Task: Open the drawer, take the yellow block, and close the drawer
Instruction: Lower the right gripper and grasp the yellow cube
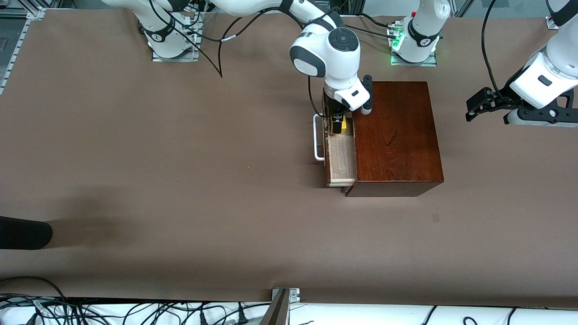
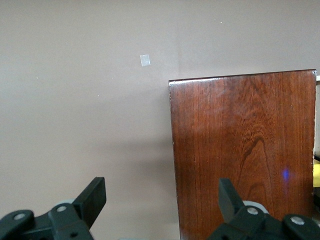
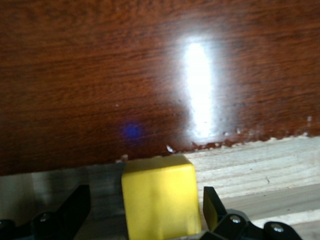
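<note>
Drawer [image 1: 339, 158] pulled out of the box [image 1: 393, 135] toward the right arm's end of the table, white handle [image 1: 317, 137] leading: first step done. Reached down into the open drawer from the right arm's base, the right gripper [image 1: 337, 125], jaws spread wide with a finger on either side of the block [image 1: 344, 125]. Seen in the right wrist view, block [image 3: 160, 197] sitting on the pale drawer floor between the fingers [image 3: 75, 205], a gap showing on one side, the other finger close against it; no squeeze yet, by the look of it. Just past the fingertips, the glossy dark wood of the box. Grasp and lift still to come, then the push to shut the drawer.

Well off toward the left arm's end, the left gripper [image 1: 490, 106] waiting over bare table, fingers apart and empty, the box top [image 2: 245, 150] ahead of its fingertips [image 2: 95, 192] in its own wrist view.
</note>
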Available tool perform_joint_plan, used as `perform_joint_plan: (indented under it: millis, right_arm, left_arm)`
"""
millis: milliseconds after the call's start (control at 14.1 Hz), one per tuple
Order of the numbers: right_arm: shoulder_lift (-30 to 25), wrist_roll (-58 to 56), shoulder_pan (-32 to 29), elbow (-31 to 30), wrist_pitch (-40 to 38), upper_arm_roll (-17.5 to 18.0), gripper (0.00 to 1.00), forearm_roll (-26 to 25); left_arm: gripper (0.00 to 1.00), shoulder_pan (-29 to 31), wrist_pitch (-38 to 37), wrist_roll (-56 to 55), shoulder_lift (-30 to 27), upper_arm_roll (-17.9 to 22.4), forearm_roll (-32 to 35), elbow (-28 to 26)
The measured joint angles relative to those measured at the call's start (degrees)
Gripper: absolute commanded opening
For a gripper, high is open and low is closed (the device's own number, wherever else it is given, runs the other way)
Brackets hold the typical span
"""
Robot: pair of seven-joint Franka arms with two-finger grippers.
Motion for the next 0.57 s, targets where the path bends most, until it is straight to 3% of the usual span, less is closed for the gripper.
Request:
perform_joint_plan:
  millis: [71,142,567]
  right_arm:
    - [0.08,-0.05,0.00,0.00,0.00,-0.02,0.22,-0.01]
    - [0.08,-0.06,0.00,0.00,0.00,-0.02,0.00,-0.03]
    - [-0.11,-4.35,-0.01,1.74,-1.80,-0.52,0.00,-0.15]
  left_arm:
    - [1.00,0.00,0.00,0.00,0.00,-0.01,0.00,0.00]
    - [1.00,0.00,0.00,0.00,0.00,-0.02,0.00,0.00]
    - [1.00,-0.05,0.00,0.05,0.00,-0.14,0.00,0.00]
